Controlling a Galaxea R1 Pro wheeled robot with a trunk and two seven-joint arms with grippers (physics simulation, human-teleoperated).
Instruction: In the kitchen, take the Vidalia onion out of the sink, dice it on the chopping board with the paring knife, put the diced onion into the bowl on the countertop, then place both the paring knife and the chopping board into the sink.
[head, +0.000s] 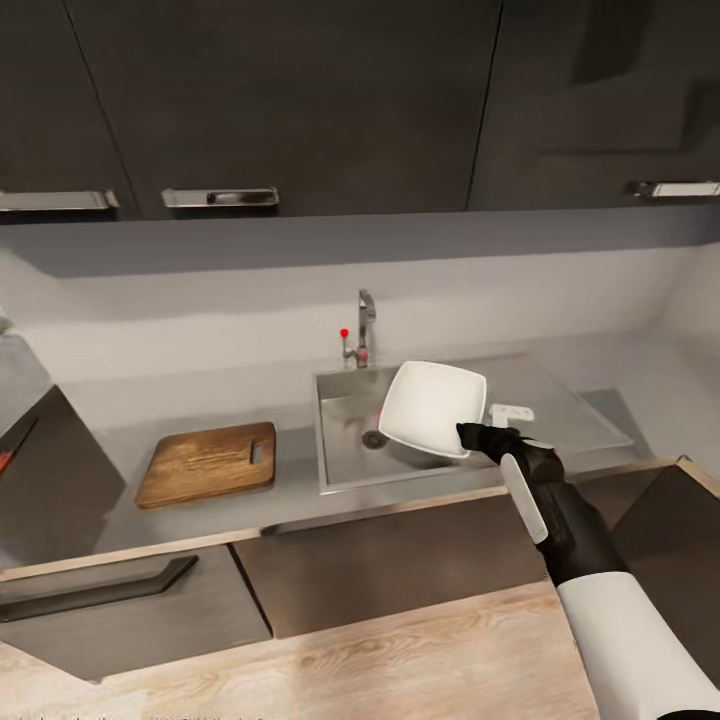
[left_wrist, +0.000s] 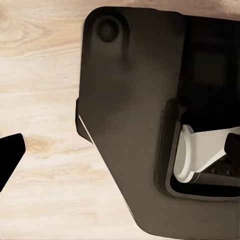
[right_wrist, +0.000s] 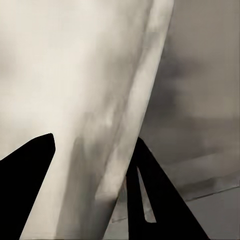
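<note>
The right hand (head: 470, 432) is clamped on the rim of the white bowl (head: 432, 406), holding it tilted above the sink (head: 340, 440); the chopping board (head: 207, 462) lies on the worktop (head: 590, 400) left of the sink; the left hand's state cannot be told.

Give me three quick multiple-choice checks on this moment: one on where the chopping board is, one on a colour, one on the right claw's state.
1. Where does the chopping board lie?
A. On the countertop, on the robot's left of the sink
B. Inside the sink
C. On the floor

2. What colour is the small knob by the tap?
A. Blue
B. Red
C. Green

3. What is the right claw doing?
A. Hanging open
B. Gripping a knife
C. Gripping the bowl by its rim, tilted over the sink

Key: 1 A, the board rests flat beside the basin. 2 B, a red dot sits beside the tap. 3 C, the head view shows the white bowl held at its edge.
</note>
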